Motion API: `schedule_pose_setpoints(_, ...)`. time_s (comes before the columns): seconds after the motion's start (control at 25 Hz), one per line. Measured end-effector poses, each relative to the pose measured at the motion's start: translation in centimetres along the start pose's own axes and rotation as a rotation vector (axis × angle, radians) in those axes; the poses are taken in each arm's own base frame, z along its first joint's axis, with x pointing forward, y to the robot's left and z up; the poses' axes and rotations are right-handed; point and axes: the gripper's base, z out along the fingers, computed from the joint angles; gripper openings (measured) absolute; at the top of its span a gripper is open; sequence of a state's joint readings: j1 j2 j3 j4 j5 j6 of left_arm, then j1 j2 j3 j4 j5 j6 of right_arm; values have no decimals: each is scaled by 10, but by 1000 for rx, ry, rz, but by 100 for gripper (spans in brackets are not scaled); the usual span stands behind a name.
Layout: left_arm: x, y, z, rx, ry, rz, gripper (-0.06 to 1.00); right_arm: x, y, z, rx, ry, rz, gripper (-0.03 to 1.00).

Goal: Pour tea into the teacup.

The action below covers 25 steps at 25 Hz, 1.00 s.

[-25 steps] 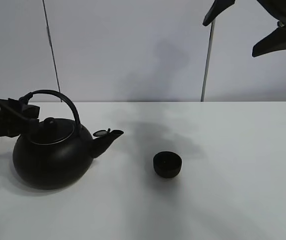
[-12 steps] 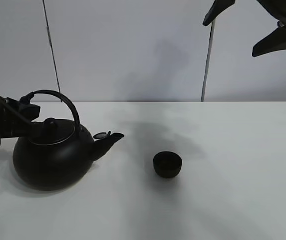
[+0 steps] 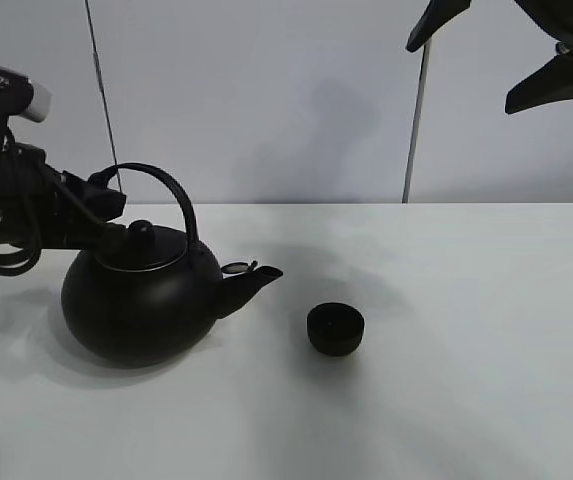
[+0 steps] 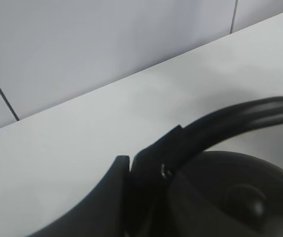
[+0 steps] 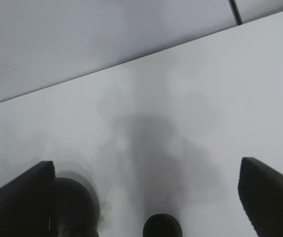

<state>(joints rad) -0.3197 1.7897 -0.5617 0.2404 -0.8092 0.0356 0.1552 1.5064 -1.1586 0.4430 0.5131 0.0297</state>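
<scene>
The teacup (image 3: 335,329) is seen near the middle of the white worktop (image 3: 466,300), well away from its far edge and from its left and right edges. It is small, round, matte black and handleless, stands upright, and touches nothing else. Its inside appears uniformly dark, so whether anything is held in it cannot be told. In the right wrist view the teacup (image 5: 162,226) is partly cut off by the frame.

Toward the left edge, apart from the cup, a large round black kettle (image 3: 141,300) is found. Its lid is on, topped by a knob (image 3: 141,229), so its contents are hidden. Its spout (image 3: 251,280) is pointed at the teacup, and a small flap (image 3: 234,267) is raised at the tip. Whether the kettle rests on the worktop or is held just above it cannot be told.

The arched handle (image 3: 161,190) is clamped near its rear end by the left gripper (image 3: 106,205). In the left wrist view the dark fingers (image 4: 116,177) are seen pressed against the handle (image 4: 230,121), with the lid below.

The right gripper (image 3: 471,65) is held high above the far right part of the worktop, spread wide with nothing in it. Its two fingers (image 5: 18,197) are seen far apart in the right wrist view.
</scene>
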Motion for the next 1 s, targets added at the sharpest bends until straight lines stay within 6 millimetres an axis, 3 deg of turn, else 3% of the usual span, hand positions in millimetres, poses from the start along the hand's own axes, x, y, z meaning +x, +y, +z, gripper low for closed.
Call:
schedule_pose_setpoints(0.6, -31, 6, 23, 7, 69, 62, 11, 0, 0, 0, 0, 1, 0, 69)
schedule_pose_setpoints(1.0, -43, -5, 38, 37, 66, 86, 11, 0, 0, 0, 0, 1, 0, 69)
